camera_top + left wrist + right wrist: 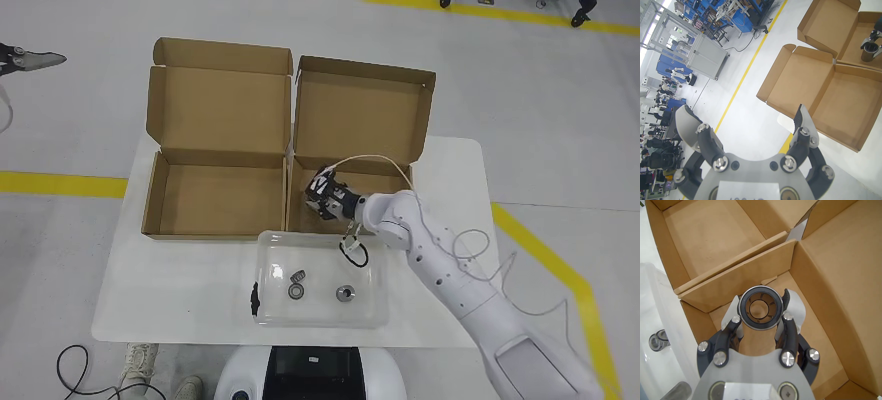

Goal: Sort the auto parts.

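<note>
Sorting looks barely begun. The right gripper (762, 299) clamps a metal sleeve (761, 308) over the right box (745, 275), close to its left wall, not yet released. Several small parts (296, 290) wait in the clear tray (320, 318) at the table's (170, 290) front edge. The left gripper (743, 111) hangs wide, holding nothing.

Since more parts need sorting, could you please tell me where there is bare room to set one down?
The left box is bare throughout. The right box is bare beyond the right pincer, shut on a sleeve by the shared wall. The tray holds loose parts.
</note>
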Robot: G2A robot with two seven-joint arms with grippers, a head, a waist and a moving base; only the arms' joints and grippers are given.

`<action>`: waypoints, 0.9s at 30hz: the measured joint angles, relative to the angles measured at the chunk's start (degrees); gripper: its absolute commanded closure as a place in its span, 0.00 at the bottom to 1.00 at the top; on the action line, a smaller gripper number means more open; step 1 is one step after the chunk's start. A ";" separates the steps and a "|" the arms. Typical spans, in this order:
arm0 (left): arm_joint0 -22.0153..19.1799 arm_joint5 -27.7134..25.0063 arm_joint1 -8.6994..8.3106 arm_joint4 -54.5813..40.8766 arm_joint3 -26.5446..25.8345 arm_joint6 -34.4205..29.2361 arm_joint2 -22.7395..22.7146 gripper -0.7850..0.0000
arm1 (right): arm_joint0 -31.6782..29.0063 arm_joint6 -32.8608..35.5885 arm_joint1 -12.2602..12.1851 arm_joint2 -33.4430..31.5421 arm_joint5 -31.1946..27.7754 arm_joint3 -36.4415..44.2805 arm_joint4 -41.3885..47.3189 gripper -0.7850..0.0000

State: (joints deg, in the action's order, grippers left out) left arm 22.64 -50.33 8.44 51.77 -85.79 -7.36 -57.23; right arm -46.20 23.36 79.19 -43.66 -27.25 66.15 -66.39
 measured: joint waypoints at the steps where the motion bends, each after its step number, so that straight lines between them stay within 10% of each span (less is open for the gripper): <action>1: 0.00 0.00 0.00 0.00 0.00 0.00 0.00 0.00 | 0.10 -0.04 0.10 0.12 -0.02 -0.32 0.07 1.00; 4: 0.00 0.00 0.00 0.00 0.00 0.00 0.00 0.00 | 0.32 -0.43 0.33 0.30 -0.21 -1.25 0.11 0.82; 9: 0.00 0.00 0.00 0.00 0.00 0.00 0.00 0.00 | 0.48 -0.85 0.47 0.02 -0.34 -2.07 -0.14 0.10; 27: 0.00 0.00 0.00 0.00 0.00 0.00 0.00 0.00 | -4.53 -0.91 -1.70 -4.79 -3.72 11.39 -4.70 0.16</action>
State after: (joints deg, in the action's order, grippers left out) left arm 22.64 -50.33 8.44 51.77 -85.79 -7.36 -57.23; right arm -50.72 22.45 77.49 -48.45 -30.97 77.54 -71.09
